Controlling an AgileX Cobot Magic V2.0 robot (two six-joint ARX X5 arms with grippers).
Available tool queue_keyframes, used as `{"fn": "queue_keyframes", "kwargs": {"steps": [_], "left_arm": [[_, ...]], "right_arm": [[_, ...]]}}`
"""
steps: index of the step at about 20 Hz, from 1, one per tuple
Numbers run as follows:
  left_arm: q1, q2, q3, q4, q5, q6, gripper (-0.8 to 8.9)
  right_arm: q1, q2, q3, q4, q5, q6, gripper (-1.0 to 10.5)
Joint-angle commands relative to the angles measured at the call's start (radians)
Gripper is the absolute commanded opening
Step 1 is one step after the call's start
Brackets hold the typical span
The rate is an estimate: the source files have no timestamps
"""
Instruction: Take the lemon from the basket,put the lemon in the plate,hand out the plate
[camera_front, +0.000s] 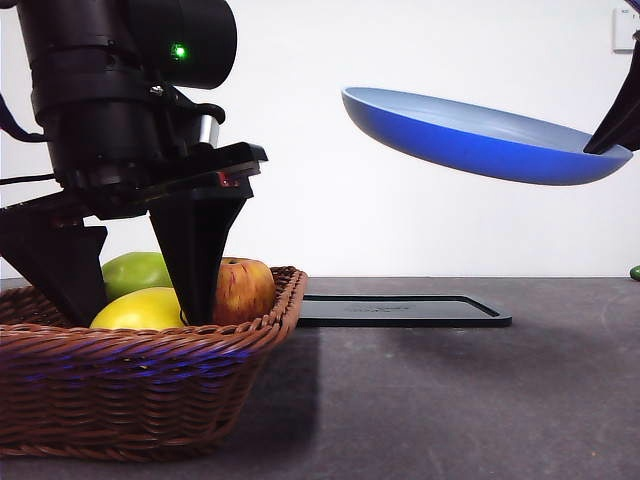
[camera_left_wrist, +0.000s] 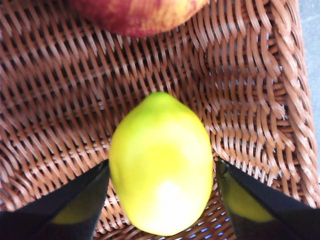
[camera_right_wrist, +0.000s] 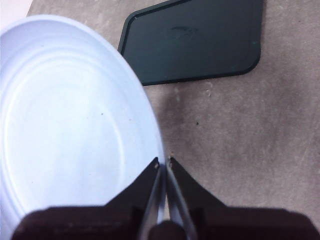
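Grey table (camera_front: 480, 400), plain white wall; no readable writing.
Left gripper (camera_left_wrist: 162, 200) straddles, jaws apart, the lemon (camera_left_wrist: 161, 165) in the basket (camera_front: 150, 380); right gripper (camera_right_wrist: 163, 162) pinches the raised plate (camera_front: 480, 135) above the black tray (camera_front: 400, 310).

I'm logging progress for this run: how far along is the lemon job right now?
Done: the right gripper is clamped on the rim of the blue plate, holding it in the air above the black tray. In hand: the left gripper is down in the basket, its open jaws on either side of the lemon, not closed on it. Left: grip it, lift it, place it on the plate, hand the plate out.
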Motion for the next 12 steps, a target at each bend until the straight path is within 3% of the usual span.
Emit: {"fn": "queue_keyframes", "kwargs": {"steps": [1,8,12], "left_arm": [[-0.009,0.02,0.009,0.021,-0.02,0.009,3.67],[-0.014,0.051,0.008,0.033,-0.029,0.066,3.52],[-0.013,0.051,0.008,0.043,-0.03,0.066,0.49]], "right_arm": [[0.0,0.003,0.019,0.014,-0.008,0.001,0.0],[0.0,0.003,0.019,0.014,-0.009,-0.002,0.0],[0.0,0.003,0.019,0.015,-0.008,-0.001,0.0]]}}
